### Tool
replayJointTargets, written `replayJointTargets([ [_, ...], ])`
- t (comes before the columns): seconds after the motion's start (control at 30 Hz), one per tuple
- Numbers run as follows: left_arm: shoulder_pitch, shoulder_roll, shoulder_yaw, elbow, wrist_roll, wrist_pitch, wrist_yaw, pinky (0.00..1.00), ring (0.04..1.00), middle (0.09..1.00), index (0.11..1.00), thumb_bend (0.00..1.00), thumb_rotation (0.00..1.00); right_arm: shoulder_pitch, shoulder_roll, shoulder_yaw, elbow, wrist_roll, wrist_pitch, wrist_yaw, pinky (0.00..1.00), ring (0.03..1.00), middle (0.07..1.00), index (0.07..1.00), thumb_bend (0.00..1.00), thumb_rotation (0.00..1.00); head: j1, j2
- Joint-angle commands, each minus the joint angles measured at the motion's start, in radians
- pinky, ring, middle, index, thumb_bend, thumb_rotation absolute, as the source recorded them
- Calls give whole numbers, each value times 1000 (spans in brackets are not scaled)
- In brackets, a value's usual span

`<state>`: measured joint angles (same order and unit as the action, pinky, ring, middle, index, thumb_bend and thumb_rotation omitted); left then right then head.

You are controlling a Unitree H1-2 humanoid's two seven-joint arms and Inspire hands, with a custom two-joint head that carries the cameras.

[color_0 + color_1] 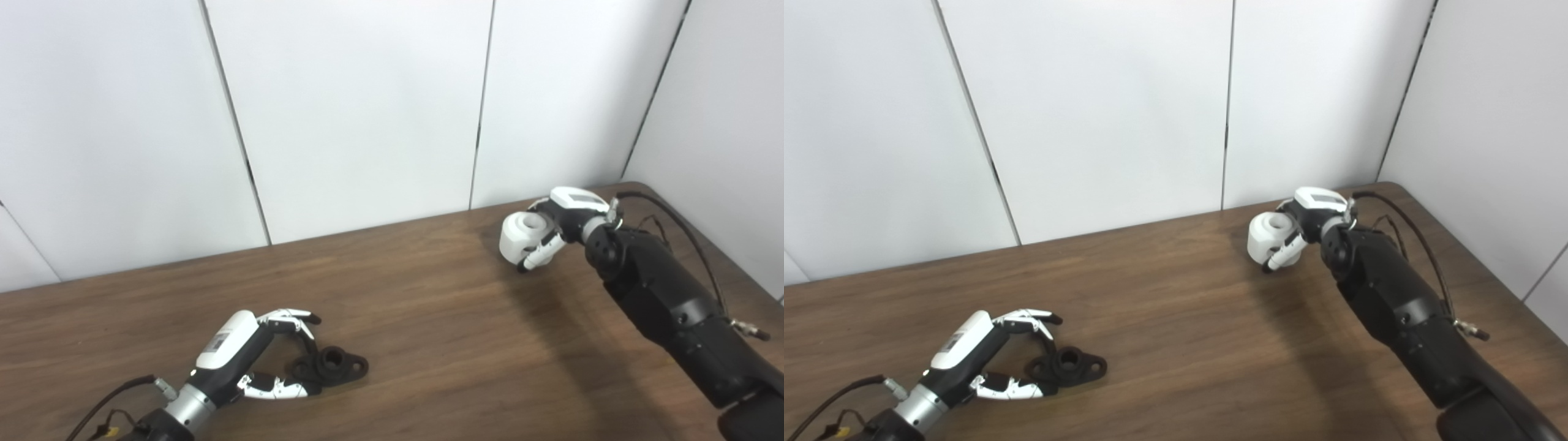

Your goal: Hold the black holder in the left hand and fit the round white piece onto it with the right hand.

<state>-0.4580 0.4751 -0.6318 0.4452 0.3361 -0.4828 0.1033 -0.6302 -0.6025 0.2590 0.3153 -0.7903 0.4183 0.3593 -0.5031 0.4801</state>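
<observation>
Near edge first: my left hand (257, 355) lies low on the table (429, 318), fingers (288, 316) above and thumb below the near end of the holder (331, 365), curled partway w/ a gap between them. They look to be touching the holder's near lobe, but I can't tell if it's gripped or just bracketed; the holder sits flat on the wood, not lifted. It's black, a raised round hub w/ a hole in the middle, flat ears either side, long axis running roughly left-right, far ear pointing away from the hand toward the right. Far right, approx at the table's back corner, my right hand (551, 229) is closed around the white piece (520, 236), a stubby cylinder w/ its bore end facing up and left; it looks to be held clear of the table, though I can't be sure. Key relation: the piece is well apart from the holder, up and right of it, so I judge the right arm must travel left and toward me while the left lifts the holder. Count: 1 holder, 1 white piece, 2 hands.
</observation>
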Motion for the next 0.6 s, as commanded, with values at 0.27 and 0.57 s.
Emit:
replayJointTargets([
  [0.27,67,48,-31,45,50,13,-94,675,802,779,487,519,45,-31,-10,-32,-35,11,-93,-176,705,791,773,492,533,151,-1,10],
  [0.57,64,53,-30,49,55,13,-92,680,805,782,487,519,45,-29,-19,-20,-38,-6,-128,-241,690,761,725,481,523,140,3,16],
])
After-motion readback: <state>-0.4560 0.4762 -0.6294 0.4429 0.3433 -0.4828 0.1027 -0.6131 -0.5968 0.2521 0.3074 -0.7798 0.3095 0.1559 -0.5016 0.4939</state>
